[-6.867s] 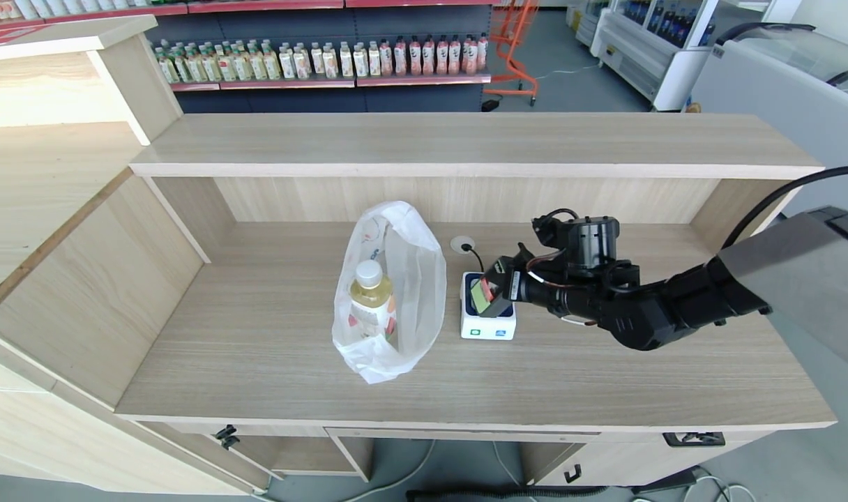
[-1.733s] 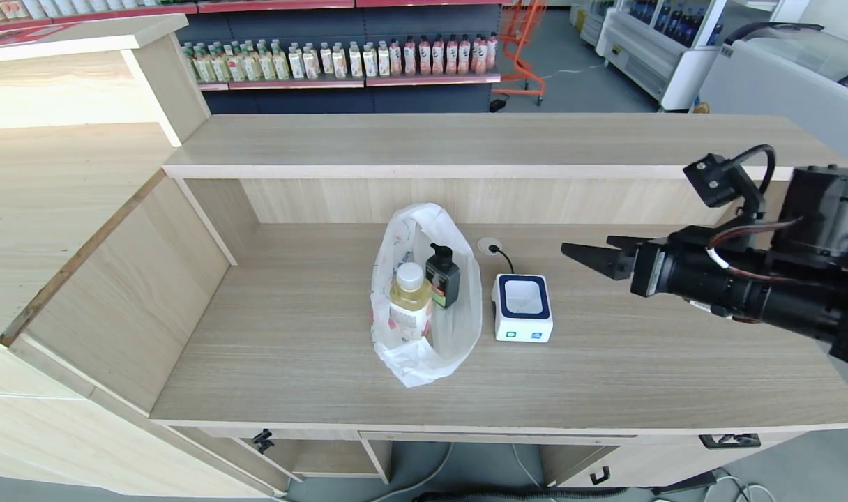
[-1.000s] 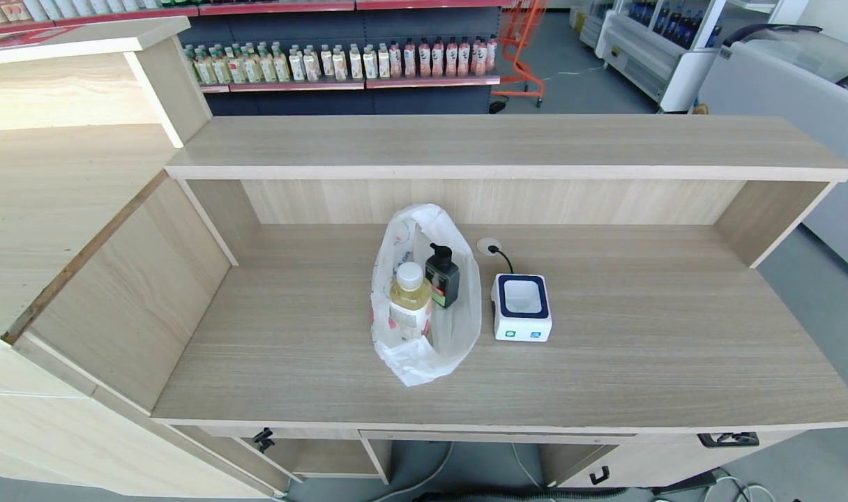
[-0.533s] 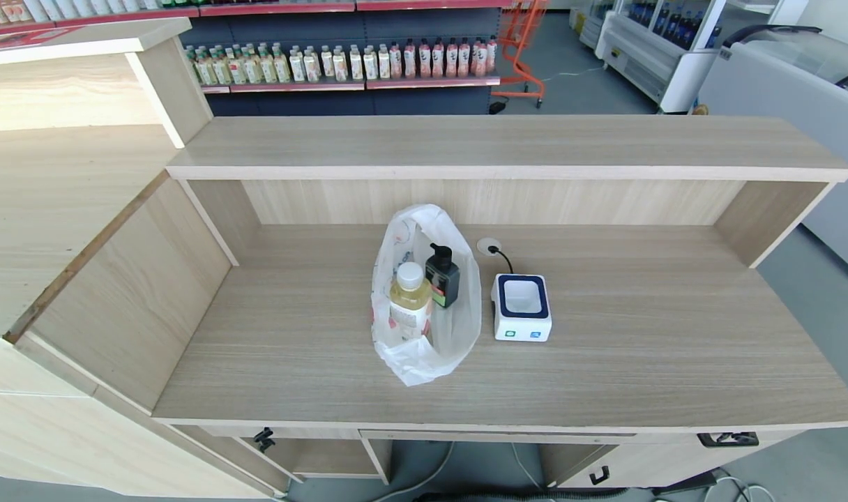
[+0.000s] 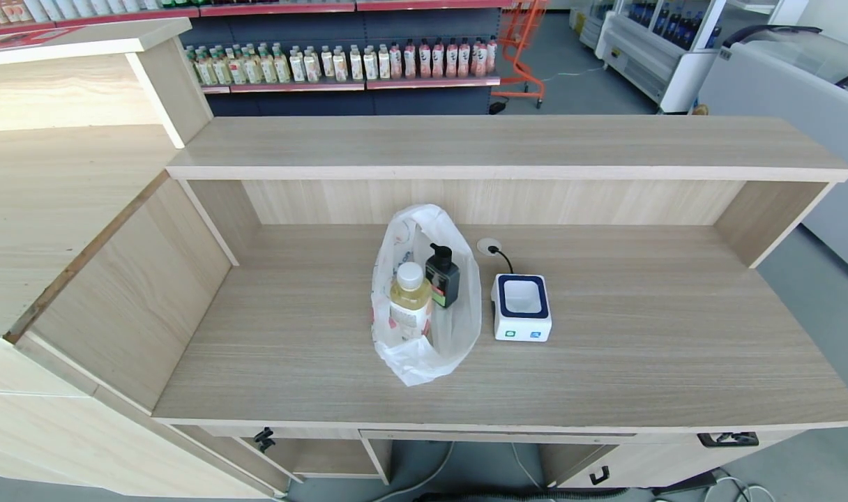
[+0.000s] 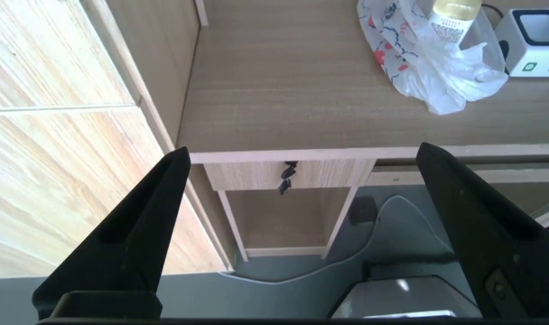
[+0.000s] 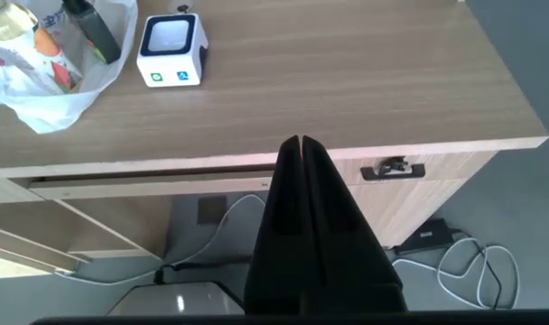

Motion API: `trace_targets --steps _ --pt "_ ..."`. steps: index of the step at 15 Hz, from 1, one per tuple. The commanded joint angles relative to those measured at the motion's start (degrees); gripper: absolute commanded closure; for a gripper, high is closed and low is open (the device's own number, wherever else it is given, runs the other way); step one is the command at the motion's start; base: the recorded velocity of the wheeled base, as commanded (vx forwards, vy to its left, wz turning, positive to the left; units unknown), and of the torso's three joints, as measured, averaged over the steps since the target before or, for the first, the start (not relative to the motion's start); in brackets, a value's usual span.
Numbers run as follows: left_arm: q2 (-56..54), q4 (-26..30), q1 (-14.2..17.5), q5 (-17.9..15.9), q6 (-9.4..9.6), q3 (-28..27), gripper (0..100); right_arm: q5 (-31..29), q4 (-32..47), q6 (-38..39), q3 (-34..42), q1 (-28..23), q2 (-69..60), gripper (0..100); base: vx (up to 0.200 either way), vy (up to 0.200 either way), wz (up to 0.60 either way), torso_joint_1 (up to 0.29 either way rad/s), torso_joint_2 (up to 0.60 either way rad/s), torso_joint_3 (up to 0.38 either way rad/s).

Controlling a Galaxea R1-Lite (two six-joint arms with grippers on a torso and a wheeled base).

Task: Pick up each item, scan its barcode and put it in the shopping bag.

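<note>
Standing on the desk [image 5: 640, 348] in the head view, the white shopping bag [image 5: 417, 362] holds a drink bottle [image 5: 409, 296] with a white cap. Just beside the bottle, toward the robot's right, is a dark pump bottle [image 5: 443, 280], and both sit upright inside the bag's open mouth. Just right of the bag stands the white scanner [image 5: 521, 307], its cable running back to a round grommet [image 5: 489, 245] in the desk top. From the left wrist, the left pincer [image 6: 302, 153] is out in front of the desk's front edge, to the left of the bag, its two fingers spread wide with nothing between them. From the right wrist, the right pincer [image 7: 301, 144] is out in front of the desk too, to the right of the scanner, its fingers pressed flat together and holding nothing.
</note>
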Motion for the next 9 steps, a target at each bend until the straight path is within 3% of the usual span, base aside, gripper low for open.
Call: trace_targets --steps 1,2,9 --pt "0.09 0.00 0.01 0.01 -0.09 0.01 0 -0.02 -0.01 0.02 0.00 0.01 0.24 100 0.000 0.000 0.00 0.000 0.00 0.000" --pt "0.09 0.00 0.01 0.01 -0.01 0.01 0 -0.02 -0.01 0.02 0.00 0.01 0.24 100 0.000 0.000 0.00 0.000 0.00 0.000" --pt "0.00 0.00 0.01 0.01 0.17 0.10 0 -0.02 -0.01 0.02 0.00 0.01 0.24 100 0.000 -0.200 0.00 0.004 0.00 0.005"
